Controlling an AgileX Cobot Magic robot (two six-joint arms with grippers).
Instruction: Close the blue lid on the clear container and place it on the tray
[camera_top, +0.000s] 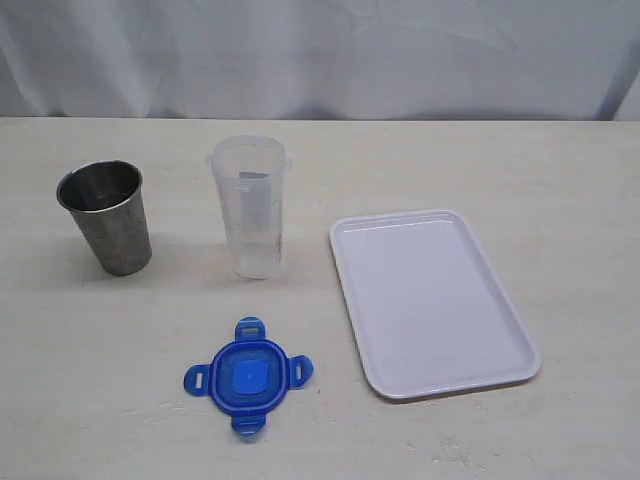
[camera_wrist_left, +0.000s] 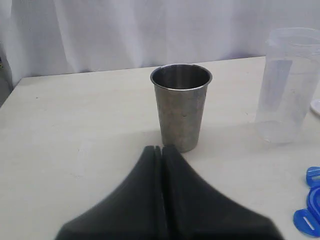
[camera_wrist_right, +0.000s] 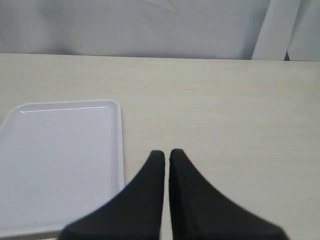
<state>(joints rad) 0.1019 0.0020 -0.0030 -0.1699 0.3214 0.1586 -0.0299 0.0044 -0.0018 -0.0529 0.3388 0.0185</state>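
The blue lid lies flat on the table near the front, its four tabs spread out; a bit of it shows as the blue lid in the left wrist view. Behind it the clear container stands upright and uncovered, seen again as the clear container. The white tray lies bare to the right, and part of the tray shows in the right wrist view. My left gripper is shut and holds nothing, short of the metal cup. My right gripper is shut and bare, beside the tray's edge. Neither arm shows in the exterior view.
A grey metal cup stands upright at the left, also the metal cup just beyond my left fingertips. The pale wooden table runs back to a white curtain.
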